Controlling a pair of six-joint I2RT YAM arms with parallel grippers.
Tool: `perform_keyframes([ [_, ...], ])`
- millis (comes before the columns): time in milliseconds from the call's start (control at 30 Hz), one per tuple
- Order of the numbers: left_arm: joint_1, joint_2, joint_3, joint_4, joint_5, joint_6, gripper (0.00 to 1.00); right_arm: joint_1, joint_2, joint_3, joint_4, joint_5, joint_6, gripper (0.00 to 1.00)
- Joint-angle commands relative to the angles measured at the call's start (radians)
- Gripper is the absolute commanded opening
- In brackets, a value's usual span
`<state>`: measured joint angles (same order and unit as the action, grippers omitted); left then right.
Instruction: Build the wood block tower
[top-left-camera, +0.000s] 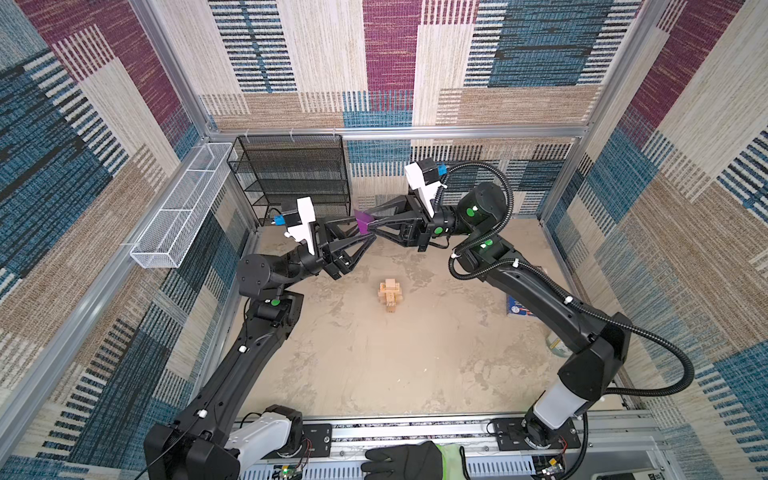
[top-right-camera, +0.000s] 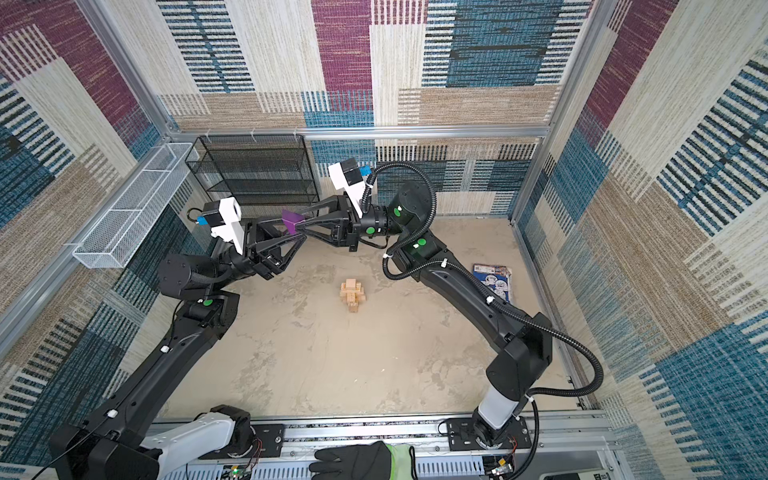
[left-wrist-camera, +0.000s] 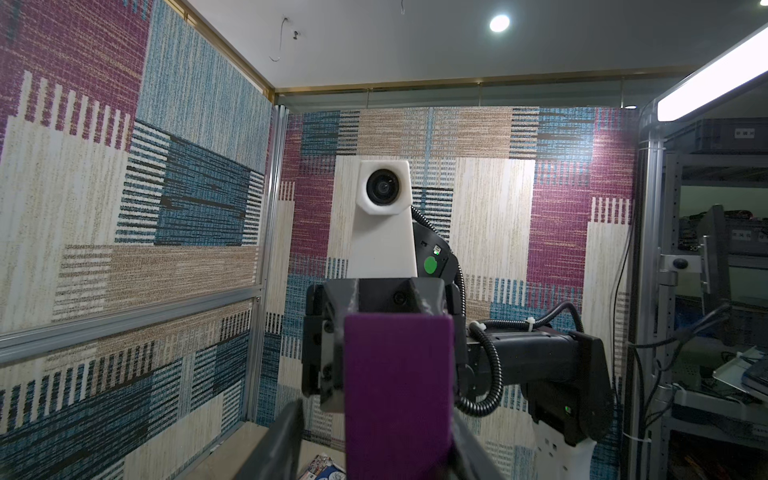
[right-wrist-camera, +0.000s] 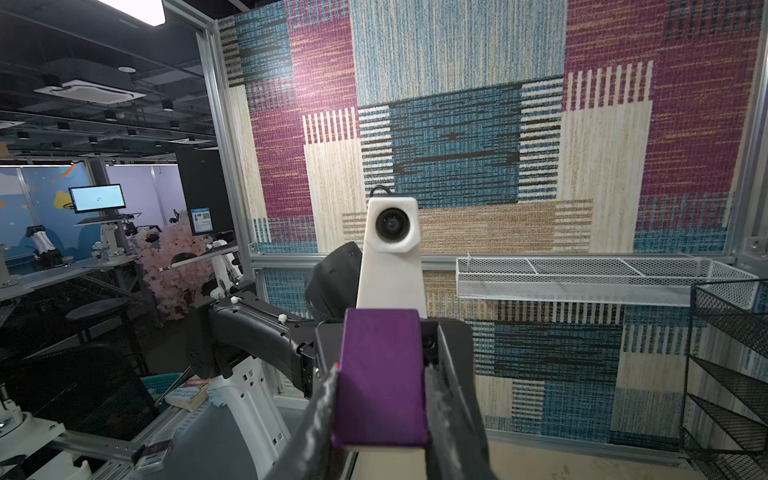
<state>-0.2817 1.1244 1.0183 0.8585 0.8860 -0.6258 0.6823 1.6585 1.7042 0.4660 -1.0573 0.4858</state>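
Observation:
The tower (top-left-camera: 390, 293) (top-right-camera: 353, 293), a short stack of pale wood blocks laid crosswise, stands on the sandy floor at the middle in both top views. High above and behind it, a purple wedge (top-left-camera: 365, 221) (top-right-camera: 291, 220) hangs in the air between the two grippers. My right gripper (top-left-camera: 370, 223) (right-wrist-camera: 384, 374) is shut on the wedge (right-wrist-camera: 380, 374), both fingers pressed to its sides. My left gripper (top-left-camera: 362, 229) (left-wrist-camera: 376, 457) faces it tip to tip, open. One of its fingers (left-wrist-camera: 282, 444) stands clear of the wedge (left-wrist-camera: 397, 395), the other close beside it.
A black wire shelf (top-left-camera: 291, 178) stands at the back left, and a white wire basket (top-left-camera: 183, 208) hangs on the left wall. A blue booklet (top-right-camera: 492, 278) and a jar (top-left-camera: 557, 345) lie at the right under the right arm. An empty glove (top-left-camera: 411, 459) rests on the front rail.

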Motion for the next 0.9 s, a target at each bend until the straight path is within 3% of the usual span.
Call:
perform_keyframes([
  [0,0.003,-0.005,-0.013,-0.012,-0.040,0.028,0.69,0.003,-0.017,-0.006,0.037,0.016,-0.004,0.00],
  [67,0.003,-0.008,-0.019,-0.012,-0.047,0.030,0.70,0.002,-0.019,-0.008,0.037,0.019,-0.005,0.00],
  [200,0.003,-0.013,-0.023,-0.017,-0.042,0.037,0.61,0.002,-0.019,-0.009,0.037,0.023,-0.007,0.00],
  [400,0.003,-0.014,-0.017,-0.016,-0.018,0.037,0.40,0.002,-0.013,-0.003,0.030,0.026,-0.009,0.00],
  [533,0.004,-0.017,-0.017,-0.017,-0.014,0.037,0.39,0.002,-0.013,-0.003,0.027,0.027,-0.010,0.00],
  [667,0.003,-0.017,-0.018,-0.018,-0.017,0.035,0.54,0.002,-0.010,-0.007,0.024,0.025,-0.012,0.00],
  [867,0.003,-0.018,-0.018,-0.008,-0.019,0.030,0.56,0.002,-0.005,-0.003,0.013,0.017,-0.013,0.00],
])
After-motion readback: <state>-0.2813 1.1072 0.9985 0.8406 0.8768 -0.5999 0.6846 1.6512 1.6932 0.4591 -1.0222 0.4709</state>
